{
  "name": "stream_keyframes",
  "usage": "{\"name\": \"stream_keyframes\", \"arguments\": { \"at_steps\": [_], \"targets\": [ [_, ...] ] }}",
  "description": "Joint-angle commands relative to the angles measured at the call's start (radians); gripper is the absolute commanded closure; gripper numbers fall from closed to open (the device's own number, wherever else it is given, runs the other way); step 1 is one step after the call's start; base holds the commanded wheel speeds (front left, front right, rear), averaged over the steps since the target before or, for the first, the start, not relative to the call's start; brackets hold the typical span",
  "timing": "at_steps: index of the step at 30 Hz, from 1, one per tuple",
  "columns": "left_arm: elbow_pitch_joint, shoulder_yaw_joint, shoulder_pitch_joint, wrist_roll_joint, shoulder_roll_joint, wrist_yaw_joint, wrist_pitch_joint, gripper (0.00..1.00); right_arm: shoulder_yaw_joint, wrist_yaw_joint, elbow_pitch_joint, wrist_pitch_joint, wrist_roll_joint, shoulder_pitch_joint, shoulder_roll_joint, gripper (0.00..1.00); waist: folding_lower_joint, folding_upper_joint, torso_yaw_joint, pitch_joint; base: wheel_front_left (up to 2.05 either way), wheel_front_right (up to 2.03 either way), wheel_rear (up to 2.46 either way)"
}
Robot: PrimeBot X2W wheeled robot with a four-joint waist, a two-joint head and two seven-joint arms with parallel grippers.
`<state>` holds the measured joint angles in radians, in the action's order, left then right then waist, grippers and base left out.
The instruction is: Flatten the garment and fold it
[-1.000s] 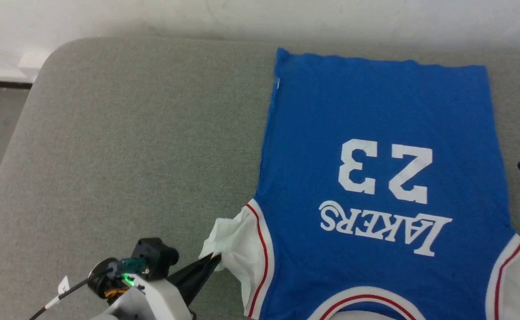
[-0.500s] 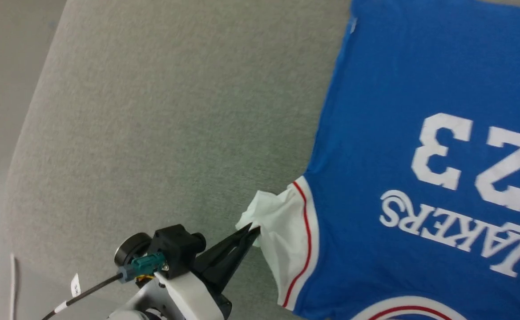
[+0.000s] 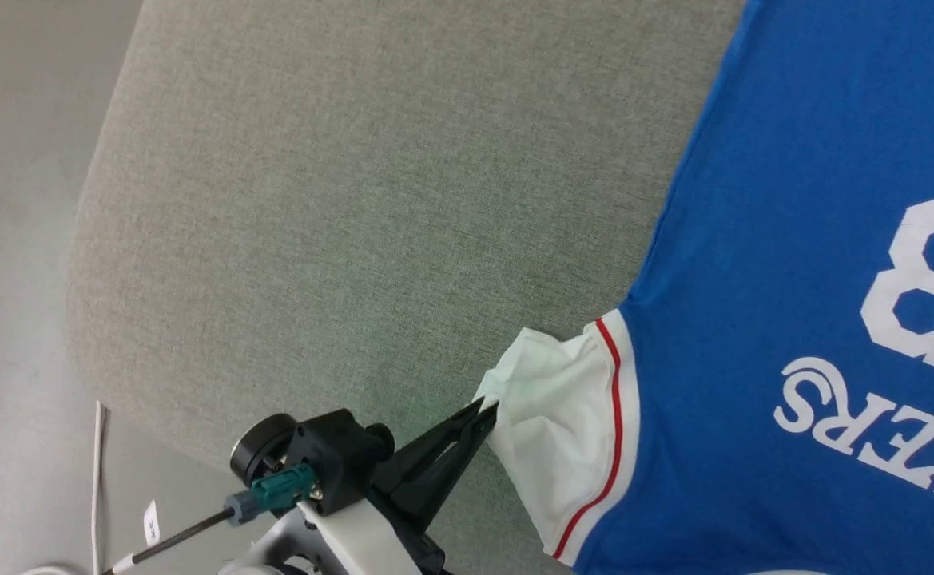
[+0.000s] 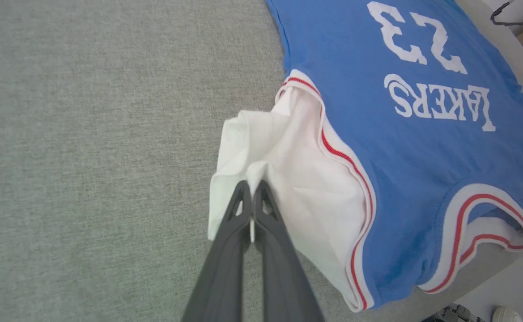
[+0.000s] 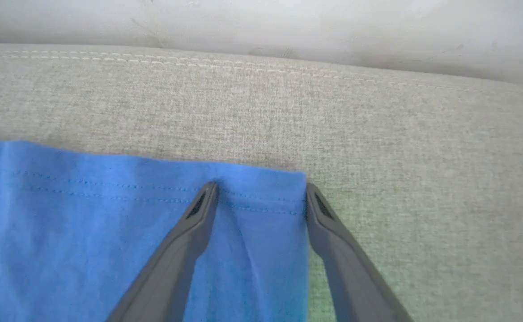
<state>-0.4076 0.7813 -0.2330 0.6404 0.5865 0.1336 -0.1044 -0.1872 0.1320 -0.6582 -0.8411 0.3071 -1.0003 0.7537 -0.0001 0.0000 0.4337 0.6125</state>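
Garment (image 3: 762, 239) lies print-up on the grey bench (image 3: 355, 200). Left claw (image 3: 489, 407) is pinched tight on its crumpled white sleeve (image 3: 562, 423), likely to draw it flat. Right claw (image 5: 261, 190) straddles its hem corner (image 5: 283, 188), spread wide, gripping nothing.

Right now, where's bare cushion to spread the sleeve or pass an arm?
Free: grey cushion between the side edge of the garment and the cushion's rounded rim; also the strip from hem to stitched edge. Crowded: white sleeve, pinched by the left gripper; hem corner, under the open right gripper.
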Motion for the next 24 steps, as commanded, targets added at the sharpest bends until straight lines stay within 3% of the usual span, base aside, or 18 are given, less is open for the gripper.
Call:
{"name": "stream_keyframes", "arguments": {
  "at_steps": [1, 2, 3, 14, 24],
  "targets": [
    [0.003, 0.001, -0.013, -0.004, -0.009, 0.004, 0.009, 1.0, 0.015, -0.001, -0.028, -0.007, -0.009, 0.022, -0.022, 0.04, 0.0001, 0.0, 0.013, 0.024, 0.0, 0.0, 0.0],
    [0.008, -0.001, -0.012, -0.002, -0.01, 0.004, 0.012, 1.0, 0.018, -0.001, -0.037, -0.008, -0.009, 0.025, -0.028, 0.72, 0.0001, 0.0, 0.009, 0.022, 0.0, 0.0, 0.0],
    [0.013, -0.003, -0.012, -0.001, -0.01, 0.004, 0.016, 1.0, 0.022, -0.001, -0.045, -0.007, -0.012, 0.032, -0.033, 1.0, 0.0001, 0.0, 0.005, 0.019, 0.0, 0.0, 0.0],
    [0.076, -0.027, 0.015, 0.038, -0.01, 0.02, 0.037, 1.0, 0.086, -0.001, -0.078, 0.061, 0.017, 0.134, -0.083, 1.0, 0.0001, 0.0, -0.093, -0.126, 0.0, 0.0, 0.0],
    [0.155, -0.073, 0.102, 0.122, 0.009, 0.032, 0.085, 1.0, 0.201, -0.001, 0.041, 0.107, 0.16, 0.457, -0.06, 1.0, 0.0001, 0.0, -0.236, -0.363, 0.0, 0.0, 0.0]
  ]
}}
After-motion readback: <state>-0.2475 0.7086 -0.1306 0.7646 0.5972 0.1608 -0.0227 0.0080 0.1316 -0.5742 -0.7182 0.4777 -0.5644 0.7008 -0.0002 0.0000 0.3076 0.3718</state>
